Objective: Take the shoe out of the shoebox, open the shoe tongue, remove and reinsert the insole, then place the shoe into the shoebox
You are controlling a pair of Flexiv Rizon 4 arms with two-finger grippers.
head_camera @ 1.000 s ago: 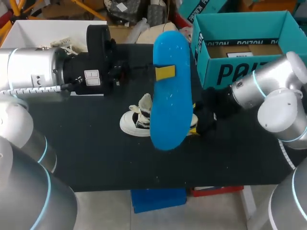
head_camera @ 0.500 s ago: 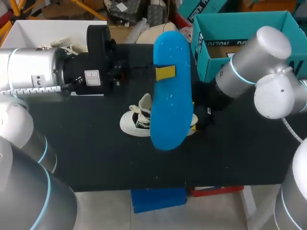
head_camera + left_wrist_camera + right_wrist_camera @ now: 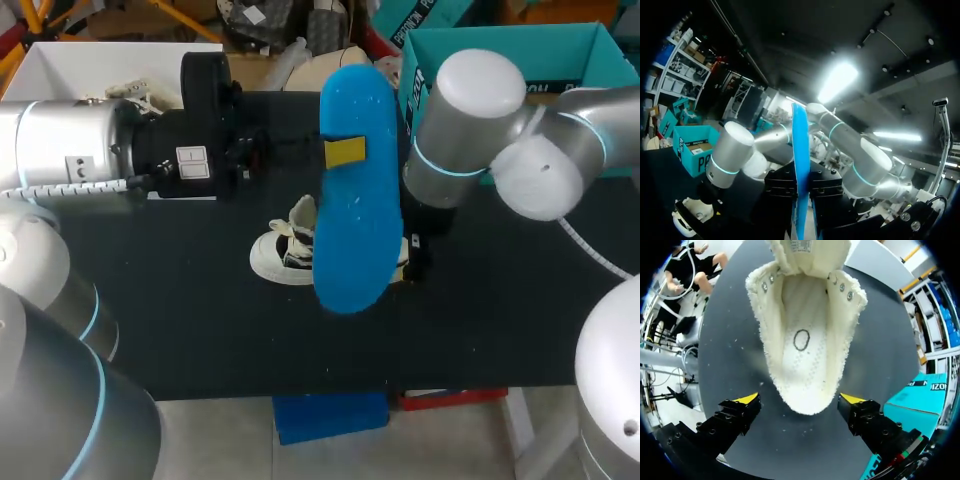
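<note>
The white-and-black lace-up shoe (image 3: 288, 250) lies on the dark desk (image 3: 180, 320), out of the teal cardboard shoebox (image 3: 560, 50). The box stands beyond the shoe, on the right arm's side. The flat blue foam insole (image 3: 355, 200) is held in the air above the shoe, its broad face turned up toward the head camera. I judge it is kept raised so that the mouth of the shoe stays free for the other arm.

The left claw (image 3: 345, 152) is closed thin on the insole, with one yellow tip flat against its face. In the left wrist view the insole stands edge-on in that grip.

The right claw (image 3: 800, 400) hangs over the shoe's heel end, looking down into the cream fleecy lining. It is spread wider than the heel, one yellow tip on either side, touching and holding nothing. It is probably placed to steady the shoe for reinsertion.
</note>
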